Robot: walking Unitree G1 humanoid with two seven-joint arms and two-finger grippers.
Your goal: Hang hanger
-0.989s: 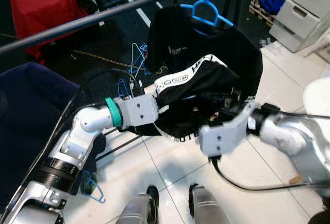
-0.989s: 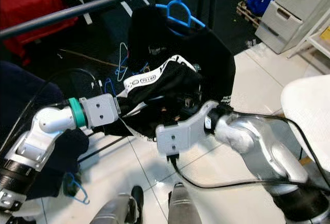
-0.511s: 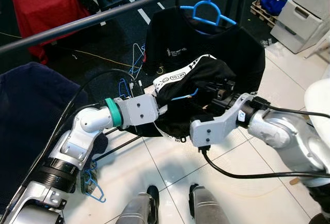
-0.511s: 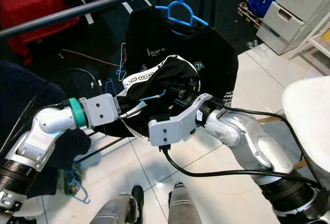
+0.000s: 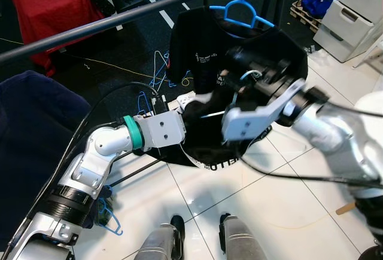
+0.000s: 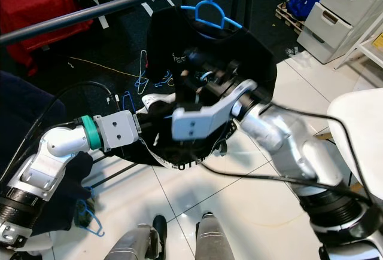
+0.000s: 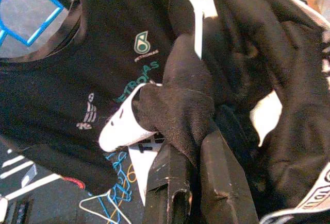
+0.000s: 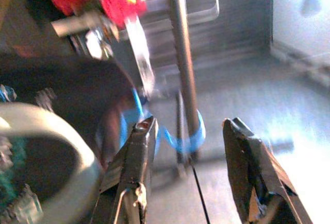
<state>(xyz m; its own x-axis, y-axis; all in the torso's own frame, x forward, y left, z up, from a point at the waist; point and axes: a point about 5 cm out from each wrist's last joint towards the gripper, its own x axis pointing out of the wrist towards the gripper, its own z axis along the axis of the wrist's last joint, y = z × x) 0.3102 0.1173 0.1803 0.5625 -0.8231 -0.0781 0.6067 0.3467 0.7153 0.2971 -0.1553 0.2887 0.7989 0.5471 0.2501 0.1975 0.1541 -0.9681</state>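
A blue hanger (image 5: pixel 242 10) carries a black T-shirt (image 5: pixel 197 45) on the dark rail (image 5: pixel 119 20). Below it my left gripper (image 7: pixel 193 147) is shut on a bunched black garment (image 5: pixel 206 146) with a white lettered band. A white hanger hook (image 7: pixel 198 23) pokes out of that bundle. My right gripper (image 8: pixel 190 126) is raised in front of the hung shirt, blurred in the eye views. Its fingers (image 8: pixel 136 157) stand open with nothing between them, and the rail (image 8: pixel 180 54) and the blue hook (image 8: pixel 193 136) lie beyond them.
A dark blue garment (image 5: pixel 30 122) hangs at my left and red cloth (image 5: pixel 51 0) lies at the back left. Loose blue hangers and cables (image 5: pixel 158 69) litter the dark floor. White drawers (image 5: pixel 353 9) stand at the back right. White tiles (image 5: pixel 287 212) lie underfoot.
My right gripper has lifted out of the black bundle and swung up towards the rail and the blue hanger. The bundle now hangs lower from the left gripper, which has stayed put.
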